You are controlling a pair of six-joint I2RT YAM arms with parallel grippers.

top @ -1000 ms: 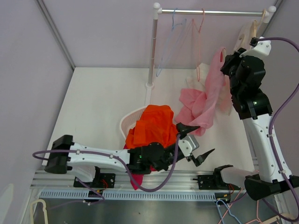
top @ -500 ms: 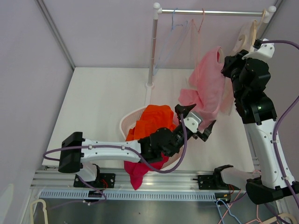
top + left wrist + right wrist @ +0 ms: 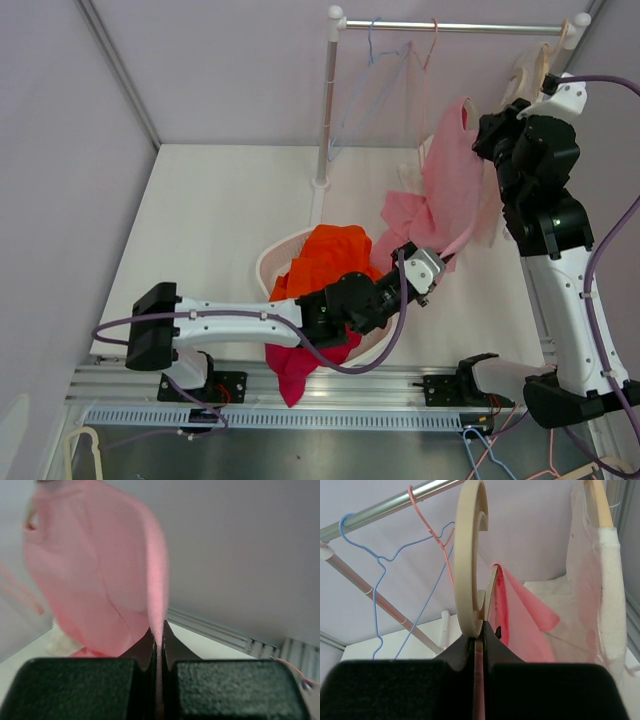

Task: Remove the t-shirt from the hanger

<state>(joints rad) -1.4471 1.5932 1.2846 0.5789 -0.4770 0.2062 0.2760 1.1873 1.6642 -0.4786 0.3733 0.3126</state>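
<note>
White table point(image 3: 200, 230): laundry basket point(image 3: 268, 262), rack post point(image 3: 322, 150).

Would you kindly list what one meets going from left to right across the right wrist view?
blue hanger → pink wire hanger → beige hanger hook → pink t-shirt → white garment

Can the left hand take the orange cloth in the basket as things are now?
Probably not at once. The left hand is shut on the edge of the pink t-shirt, so it must let go first. The orange cloth lies uncovered in the basket, close beside that arm.
</note>
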